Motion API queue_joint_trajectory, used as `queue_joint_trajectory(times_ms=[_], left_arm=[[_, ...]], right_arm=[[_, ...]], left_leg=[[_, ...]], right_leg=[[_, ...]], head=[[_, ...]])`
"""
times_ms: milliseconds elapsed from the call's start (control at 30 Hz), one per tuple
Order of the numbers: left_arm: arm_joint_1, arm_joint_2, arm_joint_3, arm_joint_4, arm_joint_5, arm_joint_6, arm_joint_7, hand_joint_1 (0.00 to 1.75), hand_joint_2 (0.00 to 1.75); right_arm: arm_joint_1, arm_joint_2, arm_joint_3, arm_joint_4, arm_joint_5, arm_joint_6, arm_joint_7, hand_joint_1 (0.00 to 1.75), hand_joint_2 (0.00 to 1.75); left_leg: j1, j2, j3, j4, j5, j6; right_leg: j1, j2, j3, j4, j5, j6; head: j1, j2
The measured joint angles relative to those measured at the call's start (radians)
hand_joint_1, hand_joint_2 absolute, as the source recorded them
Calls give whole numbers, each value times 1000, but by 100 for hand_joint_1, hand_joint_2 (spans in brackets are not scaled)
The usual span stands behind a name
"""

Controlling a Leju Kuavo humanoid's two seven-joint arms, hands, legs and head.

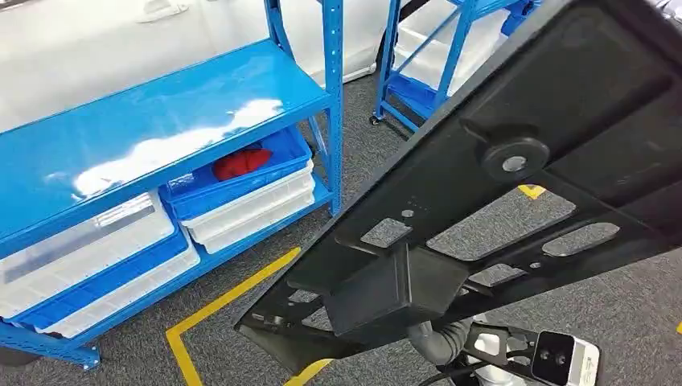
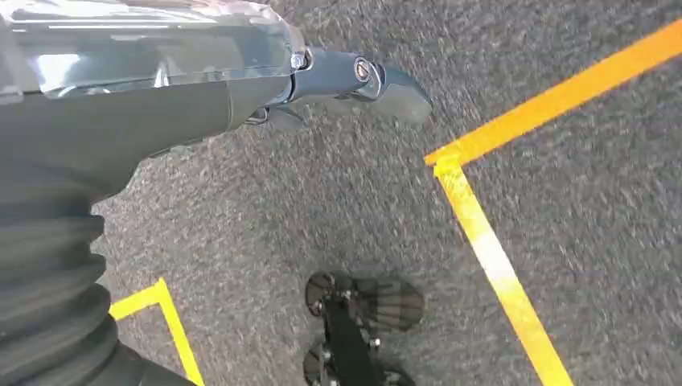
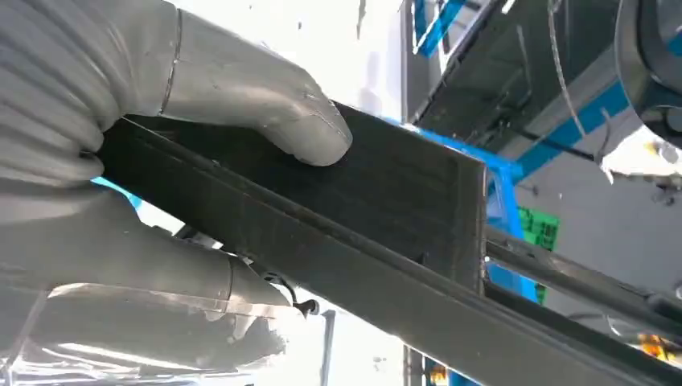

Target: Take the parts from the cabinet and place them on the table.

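A large black panel (image 1: 515, 185), a flat moulded part with cut-out slots, a round boss and a boxy block on its face, was carried tilted across the head view, over the grey carpet (image 1: 265, 338) and well above the yellow floor tape (image 1: 217, 310). In the right wrist view the right hand (image 3: 161, 153) gripped this panel at its edge: the thick grey thumb (image 3: 265, 104) pressed flat on one face, and the fingers (image 3: 153, 265) closed against the other side. The left hand (image 2: 265, 72) hung over the carpet holding nothing; one dark finger (image 2: 362, 80) stuck out straight, but the rest lay hidden behind the wrist cover, so whether the fingers were spread or curled could not be told. To the left in the head view stood a blue steel rack (image 1: 161, 121) with a bare, shiny upper shelf; on the shelf below sat a blue bin (image 1: 241, 181) with a red item (image 1: 241, 163) inside, stacked on white bins (image 1: 257, 209), and beside them more white and blue bins (image 1: 88, 257). A second blue rack (image 1: 434, 72) stood further back. A green label (image 3: 537, 229) showed in the right wrist view, its writing too blurred to read.
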Motion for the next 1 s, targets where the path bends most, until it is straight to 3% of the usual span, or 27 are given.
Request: queue_joint_trajectory(times_ms=[33, 67, 100, 133, 200, 233, 267, 333, 367, 400, 467, 533, 567, 600, 633, 700, 733, 767, 833, 867, 900, 1000], left_arm=[[-3, 0, 0, 0, 0, -1, 0, 0, 175], [-6, 1, 0, 0, -1, -2, 0, 0, 175], [-4, 2, 0, 0, -2, -3, 0, 0, 175], [-2, 4, 0, 0, -3, -3, 1, 0, 175], [5, 10, 3, 0, 2, -3, -1, 0, 175], [7, 10, 4, 0, 6, -3, -5, 0, 175], [8, 12, 5, 0, 10, -3, -8, 0, 175], [6, 16, 6, 0, 11, -3, -15, 0, 175], [7, 19, 6, 0, 11, 0, -16, 0, 175], [8, 21, 6, 0, 11, 0, -16, 0, 175], [7, 23, 8, 0, 8, 4, -15, 0, 175], [3, 26, 8, 0, 8, 5, -16, 0, 175], [-1, 26, 8, 0, 8, 5, -17, 0, 175], [-1, 28, 8, 0, 5, 5, -21, 0, 175], [2, 29, 8, 0, 0, 4, -23, 0, 175], [10, 33, 8, 0, -3, 3, -26, 0, 175], [10, 38, 8, 0, -3, 2, -26, 0, 175], [8, 40, 8, 0, -3, 1, -29, 0, 175], [5, 42, 8, 0, 0, -3, -33, 0, 175], [3, 42, 8, 0, 2, -6, -34, 0, 175], [3, 42, 9, 0, 3, -8, -35, 0, 175], [3, 42, 10, 0, 5, -11, -39, 0, 175]], right_arm=[[0, 0, 0, 0, 1, -1, 0, 175, 175], [0, 0, 0, 0, 7, -4, 0, 175, 175], [-3, 1, 0, -1, 10, -11, 0, 175, 175], [-2, 2, 0, -1, 11, -13, 0, 175, 175], [3, 2, -1, 0, 1, -6, 0, 175, 175], [3, 2, -2, 3, -4, 2, 0, 175, 175], [3, 2, -4, 6, -8, 10, 0, 175, 175], [2, 2, -10, 12, -9, 18, 0, 175, 175], [2, 3, -11, 13, -8, 19, 0, 175, 175], [0, 5, -14, 14, -7, 21, 0, 175, 175], [1, 8, -20, 15, -3, 18, 0, 175, 175], [8, 10, -27, 15, -5, 23, 0, 175, 175], [12, 11, -29, 16, -6, 24, 0, 175, 175], [10, 13, -31, 15, -5, 24, 0, 175, 175], [10, 17, -31, 15, 0, 20, 0, 175, 175], [16, 24, -32, 15, 10, 10, 0, 175, 175], [20, 24, -32, 14, 13, 6, 0, 175, 175], [24, 24, -32, 13, 19, 4, 0, 175, 175], [26, 26, -31, 4, 33, 1, 0, 175, 175], [25, 26, -31, 1, 39, 0, 0, 175, 175], [23, 27, -30, -3, 45, -3, 0, 175, 175], [23, 28, -25, -7, 58, -15, 0, 175, 175]], left_leg=[[-2, 7, 3, 0, -3, -8], [6, -32, -2, 14, -19, -15], [7, -72, -21, 57, -53, -17], [7, -93, -53, 132, -97, -19], [7, -108, -130, 303, -166, -22], [8, -108, -144, 331, -163, -22], [8, -109, -134, 310, -137, -22], [10, -121, -55, 143, -39, -17], [14, -161, -15, 54, 0, -14], [15, -209, -3, 20, -11, -11], [12, -192, -3, 14, -14, -6], [14, -172, -2, 8, -6, 9], [19, -154, -1, 3, 0, 18], [18, -145, -2, 2, 0, 25], [14, -130, -4, 2, 0, 27], [10, -98, -5, 2, -1, 30], [9, -83, -6, 3, -1, 30], [9, -70, -5, 3, -2, 30], [8, -48, -2, 3, -5, 26], [8, -40, 1, 3, -6, 23], [2, -30, 4, 4, -10, 17], [-1, -4, 7, 3, -14, 2]], right_leg=[[-7, 14, 3, -10, 7, -10], [-11, 21, 6, -16, 13, -16], [-12, 30, 4, -17, 15, -21], [-12, 39, 2, -17, 17, -24], [-10, 67, -4, -16, 21, -28], [-10, 80, -5, -15, 22, -27], [-10, 94, -5, -13, 23, -26], [-11, 122, -2, -9, 22, -23], [-12, 133, -2, -5, 21, -19], [-5, 145, -10, 3, 20, -11], [-13, 167, -23, 5, 26, 2], [-11, 188, -29, 1, 33, 19], [-13, 159, -32, 13, 24, 19], [-7, 105, -51, 50, -5, 22], [-9, 74, -86, 123, -49, 26], [-14, 54, -164, 285, -117, 32], [-17, 51, -182, 326, -122, 35], [-20, 49, -173, 311, -102, 36], [-20, 31, -87, 155, -23, 31], [-18, 9, -40, 73, 6, 26], [-7, -43, -4, 2, 1, 16], [1, -7, -12, 3, 6, 2]], head=[[0, 0], [0, 0], [0, 0], [0, 0], [0, 0], [0, 0], [0, 0], [0, 0], [0, 0], [0, 0], [0, 0], [0, 0], [0, 0], [0, 0], [0, 0], [0, 0], [0, 0], [0, 0], [0, 0], [0, 0], [0, 0], [0, 0]])
